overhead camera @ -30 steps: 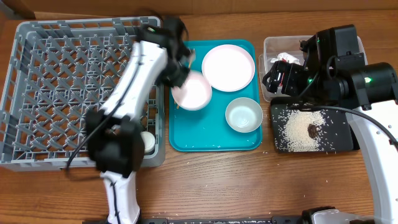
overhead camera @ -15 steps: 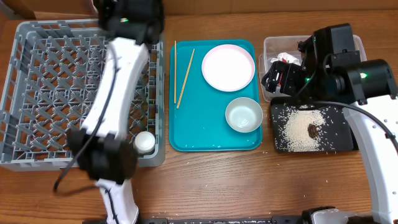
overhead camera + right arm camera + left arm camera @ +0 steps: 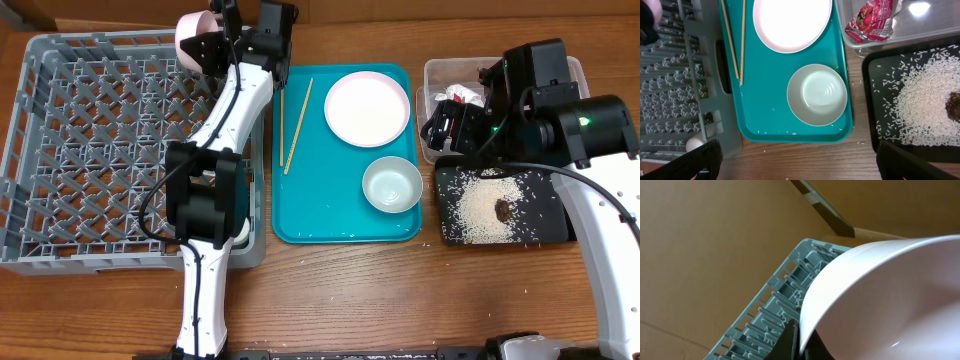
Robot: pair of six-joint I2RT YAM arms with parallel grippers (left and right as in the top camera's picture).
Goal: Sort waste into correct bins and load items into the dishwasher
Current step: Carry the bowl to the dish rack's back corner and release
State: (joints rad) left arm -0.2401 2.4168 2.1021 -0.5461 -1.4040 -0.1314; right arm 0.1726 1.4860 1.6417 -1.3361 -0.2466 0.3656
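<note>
My left gripper (image 3: 213, 45) is shut on the rim of the pale pink bowl (image 3: 195, 38) and holds it tilted above the far edge of the grey dish rack (image 3: 90, 150). In the left wrist view the bowl (image 3: 890, 295) fills the right half of the frame, its rim pinched between the jaws (image 3: 797, 341). My right gripper (image 3: 455, 125) is open and empty, high above the table (image 3: 797, 165). The pink-white plate (image 3: 367, 108), blue-grey bowl (image 3: 392, 185) and two chopsticks (image 3: 290, 120) lie on the teal tray (image 3: 330, 215). A white cup (image 3: 236, 228) stands in the rack's near right corner.
The clear tub (image 3: 440, 75) holds the red-and-white wrapper (image 3: 871, 20). The black tray (image 3: 545, 215) holds rice (image 3: 485, 205) and a brown lump (image 3: 503, 209). A few rice grains lie on the teal tray and the wood table. A cardboard wall stands behind the rack.
My left gripper lifted the pink bowl off the teal tray and carried it left and back, over the rack's far edge. The right arm has barely moved.
</note>
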